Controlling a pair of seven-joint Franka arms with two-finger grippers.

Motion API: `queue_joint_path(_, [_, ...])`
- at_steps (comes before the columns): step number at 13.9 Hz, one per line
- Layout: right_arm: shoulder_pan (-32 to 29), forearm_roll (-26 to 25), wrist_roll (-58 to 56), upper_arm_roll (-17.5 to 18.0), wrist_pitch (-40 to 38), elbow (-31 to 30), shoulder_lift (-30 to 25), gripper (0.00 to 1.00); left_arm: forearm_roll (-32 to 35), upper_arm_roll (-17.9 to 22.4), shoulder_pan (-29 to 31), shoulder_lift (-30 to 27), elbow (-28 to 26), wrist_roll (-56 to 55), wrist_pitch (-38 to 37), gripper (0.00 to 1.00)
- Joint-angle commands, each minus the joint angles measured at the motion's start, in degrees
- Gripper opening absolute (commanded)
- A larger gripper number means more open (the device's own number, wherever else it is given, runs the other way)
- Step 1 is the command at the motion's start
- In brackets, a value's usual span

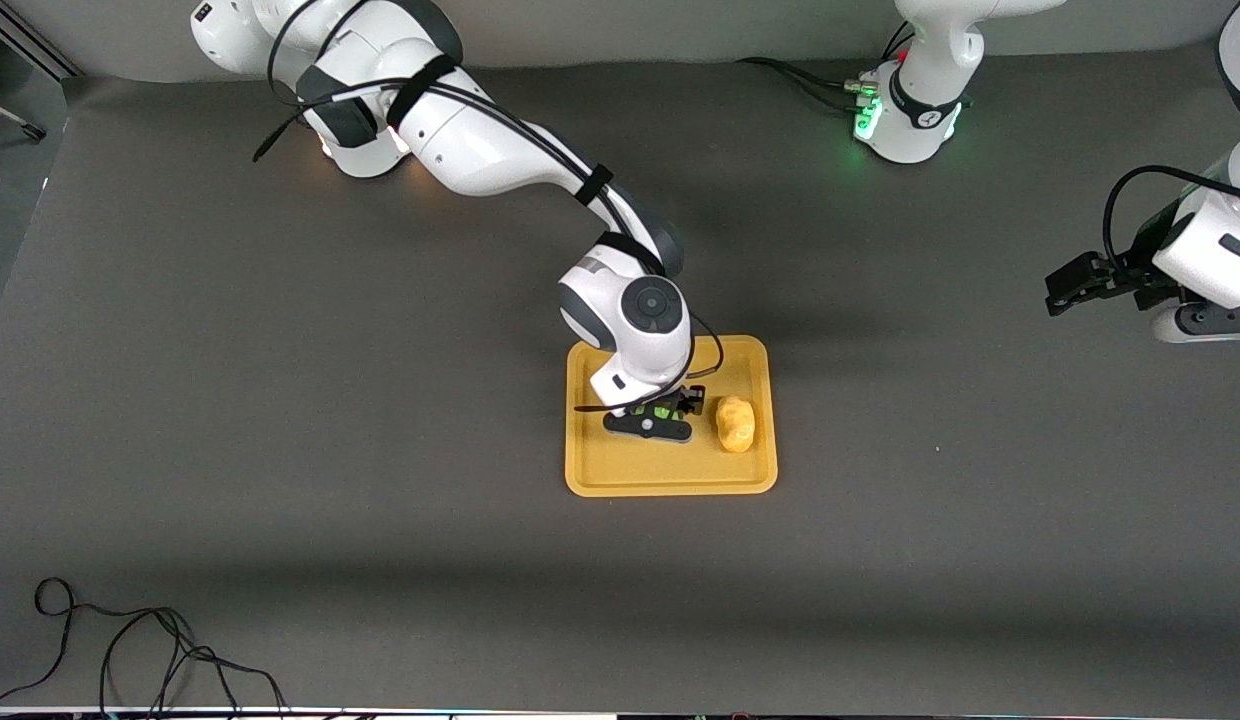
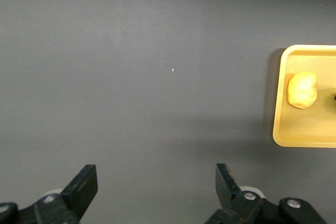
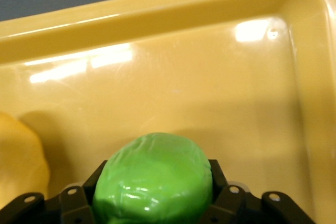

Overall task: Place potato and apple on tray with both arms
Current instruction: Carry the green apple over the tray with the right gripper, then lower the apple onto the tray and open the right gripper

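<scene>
The green apple [image 3: 153,179] is clamped between the right gripper's [image 1: 664,411] fingers low over the yellow tray [image 1: 670,482], beside the resting potato [image 1: 736,423]. The left gripper [image 1: 1065,285] is held wide open and empty, waiting above bare table.

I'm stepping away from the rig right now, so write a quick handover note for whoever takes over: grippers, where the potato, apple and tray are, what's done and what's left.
Right gripper: low over the tray, shut on the apple; whether the apple touches the tray floor cannot be told.
Left gripper: open, holds nothing, waiting over bare table toward the left arm's end.
Potato: lying on the tray, beside the apple.
Done: potato placed.
Left: release the apple onto the tray, lift the right arm away.
</scene>
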Motion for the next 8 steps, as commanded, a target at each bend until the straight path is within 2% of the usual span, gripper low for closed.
queue_joint_path(1, [0.1,-1.5,-0.1,-0.5,1.2,2.8,1.8,0.59,0.2,0.0,-0.1,0.5,0.6,0.0,-0.4,1.0])
queue_joint_path(3, [-0.2,-1.5,-0.1,-0.6,3.0,2.8,2.7,0.63,0.3,0.0,0.2,0.6,-0.4,0.5,0.2,1.0])
queue_joint_path(5, [-0.1,-1.5,-0.1,-0.5,3.1,2.8,2.7,0.79,0.2,0.0,0.1,0.5,-0.4,0.4,1.0,1.0])
queue_joint_path(6, [-0.2,-1.4,-0.1,-0.6,3.1,2.8,2.7,0.97,0.3,0.0,-0.1,0.3,-0.3,0.1,1.1,1.0])
queue_joint_path(8, [-0.1,-1.4,0.0,-0.5,1.8,2.8,1.7,1.0,0.3,0.0,0.1,-0.2,-0.3,0.4,1.2,1.0])
